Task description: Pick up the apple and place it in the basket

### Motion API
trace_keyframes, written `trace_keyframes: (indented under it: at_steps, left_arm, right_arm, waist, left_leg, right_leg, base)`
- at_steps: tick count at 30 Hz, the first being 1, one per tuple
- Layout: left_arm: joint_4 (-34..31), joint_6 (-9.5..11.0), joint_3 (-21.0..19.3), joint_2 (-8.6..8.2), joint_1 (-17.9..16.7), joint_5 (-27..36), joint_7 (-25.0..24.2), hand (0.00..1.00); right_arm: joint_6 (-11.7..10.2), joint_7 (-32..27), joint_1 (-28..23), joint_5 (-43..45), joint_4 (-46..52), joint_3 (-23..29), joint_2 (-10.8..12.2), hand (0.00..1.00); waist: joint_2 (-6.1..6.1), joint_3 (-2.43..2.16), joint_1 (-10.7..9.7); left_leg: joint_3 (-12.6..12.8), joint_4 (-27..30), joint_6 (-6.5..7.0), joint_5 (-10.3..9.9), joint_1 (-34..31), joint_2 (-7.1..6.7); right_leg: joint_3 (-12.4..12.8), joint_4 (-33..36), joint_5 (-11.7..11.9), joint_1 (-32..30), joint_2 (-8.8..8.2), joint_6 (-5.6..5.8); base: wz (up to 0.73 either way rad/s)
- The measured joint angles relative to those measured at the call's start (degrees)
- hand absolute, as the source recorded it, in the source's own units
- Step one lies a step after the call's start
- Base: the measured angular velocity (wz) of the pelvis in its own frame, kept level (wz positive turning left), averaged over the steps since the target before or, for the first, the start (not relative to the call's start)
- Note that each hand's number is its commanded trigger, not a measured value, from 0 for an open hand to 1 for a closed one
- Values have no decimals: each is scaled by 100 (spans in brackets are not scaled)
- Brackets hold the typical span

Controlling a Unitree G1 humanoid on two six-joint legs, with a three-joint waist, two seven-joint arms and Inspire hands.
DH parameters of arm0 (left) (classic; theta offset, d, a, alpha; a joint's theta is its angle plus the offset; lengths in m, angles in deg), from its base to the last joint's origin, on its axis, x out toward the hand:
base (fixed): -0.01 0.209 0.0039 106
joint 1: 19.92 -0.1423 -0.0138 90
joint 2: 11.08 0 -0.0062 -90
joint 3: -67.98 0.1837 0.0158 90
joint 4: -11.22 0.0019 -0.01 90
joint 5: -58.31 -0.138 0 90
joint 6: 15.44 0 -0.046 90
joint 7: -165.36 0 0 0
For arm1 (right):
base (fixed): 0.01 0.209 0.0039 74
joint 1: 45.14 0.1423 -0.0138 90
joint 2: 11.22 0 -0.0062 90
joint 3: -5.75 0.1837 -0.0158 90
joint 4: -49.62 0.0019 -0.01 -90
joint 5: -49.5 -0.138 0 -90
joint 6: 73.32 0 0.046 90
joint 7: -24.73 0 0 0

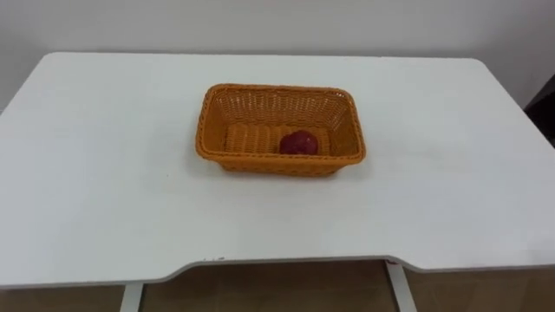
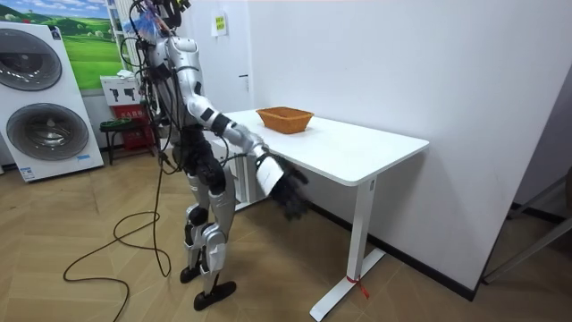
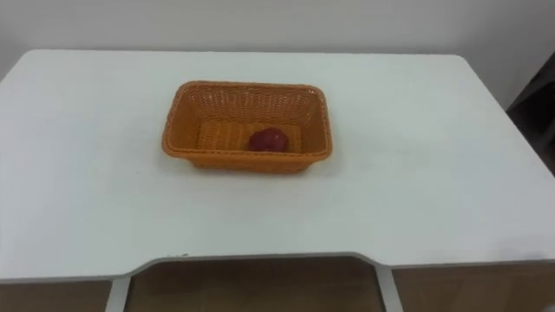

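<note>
- Presently, find apple (image 1: pixel 298 143) lying on floor of basket (image 1: pixel 277 88), right of centre and close against near wall.
- Find basket upright near middle of table (image 1: pixel 104 173), well apart from every edge.
- Locate right hand (image 2: pixel 288 190) in room view, hanging low in front of table's near edge, well apart from basket and apple; cannot tell whether spread or curled.
- Note stance: standing upright at long front edge of table, facing basket.
- Judge pick as not yet begun, given no contact with apple.
- Expect a knock against table edge if raising arm straight up from that low position; swing outward first.
- Expect basket to slide or tip if catching rim on way in; probably light wicker, with nothing anchoring it.
- Expect cramped approach at near wall, with little room between apple and weave on that side; come in from above or from far side.
- Expect apple to roll across basket floor if nudged before closing; round, smooth, free to move.
- Avoid a weak hold; risk of dropping apple on lift over wall.
</note>
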Motion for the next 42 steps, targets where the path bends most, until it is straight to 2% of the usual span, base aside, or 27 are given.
trace_keyframes:
  at_steps: [3,6,10,13,16,22,24,26,29,31,33,36,42]
  left_arm:
    - [28,-26,-59,-50,7,-5,41,0]
    - [12,-42,-231,-62,14,-17,36,0]
    - [-88,-61,-279,-119,-43,-15,8,0]
    - [-127,-53,-272,-139,-83,-15,-18,0]
    - [-112,-48,-245,-144,-77,-4,-20,0]
    - [41,-19,-216,-185,25,-7,-110,0]
    - [62,-54,-215,-186,79,-5,-143,0]
    - [138,-65,-220,-190,83,-17,-162,0]
    - [196,-78,-222,-227,24,-17,-242,0]
    - [225,-83,-222,-268,-18,-17,-263,0]
    - [326,-124,-222,-321,-29,-16,-263,0]
    - [385,-225,-206,-368,33,-10,-279,0]
    - [493,-334,50,-397,102,-1,-387,0]
  right_arm:
    - [39,-75,-26,-593,-706,294,163,0]
    - [41,-80,-47,-932,-1144,541,277,0]
    - [17,12,-201,-1147,-1256,543,286,0]
    - [19,170,-224,-1208,-1488,466,358,0]
    - [38,437,-229,-1059,-1716,111,454,0]
    - [299,998,-205,-317,-2178,-434,563,0]
    - [382,1250,-262,-168,-2325,-737,576,0]
    - [419,1498,-255,-173,-2464,-821,614,0]
    - [434,1970,-318,-166,-2663,-970,751,0]
    - [546,2224,-346,-88,-2711,-1069,825,0]
    - [558,2595,-348,153,-2872,-1410,875,0]
    - [693,2945,-340,595,-2938,-1812,910,0]
    - [867,3445,-151,1421,-3075,-2183,921,0]
  waist:
    - [115,-16,-27]
    - [125,-10,-40]
    - [137,0,-34]
    - [99,3,-19]
    - [79,11,11]
    - [96,20,85]
    - [101,23,179]
    - [113,18,239]
    - [141,35,287]
    - [160,37,316]
    - [174,37,337]
    - [171,39,346]
    - [189,49,346]
  left_leg:
    - [9,4,1,1,23,-7]
    - [14,7,-2,3,22,3]
    - [29,17,2,9,15,-5]
    - [30,13,3,10,10,-14]
    - [31,15,5,9,-7,-19]
    - [27,98,12,4,-88,-27]
    - [33,49,12,4,-84,-15]
    - [31,6,10,4,-62,-10]
    - [26,-34,8,2,71,5]
    - [12,-75,8,3,123,1]
    - [4,-88,9,3,128,-1]
    - [-30,-52,9,3,118,-3]
    - [-39,-42,6,1,124,1]
  right_leg:
    - [8,-3,-1,17,-3,2]
    - [35,-9,-3,19,5,0]
    - [109,-14,-7,-7,5,1]
    - [139,-10,-9,-42,7,4]
    - [155,-15,-12,-47,6,9]
    - [177,-6,-11,-124,1,10]
    - [188,2,-11,-163,10,9]
    - [188,-7,-11,-139,13,9]
    - [179,-99,-10,10,10,7]
    - [182,-118,-12,58,8,10]
    - [161,-152,-12,68,4,11]
    - [129,-173,-11,86,-2,11]
    - [126,-182,-11,100,3,10]
  base:
    - [-1]
    - [0]
    - [-4]
    - [0]
    - [0]
    - [-1]
    - [-3]
    - [0]
    - [0]
    - [0]
    - [0]
    - [5]
    - [1]
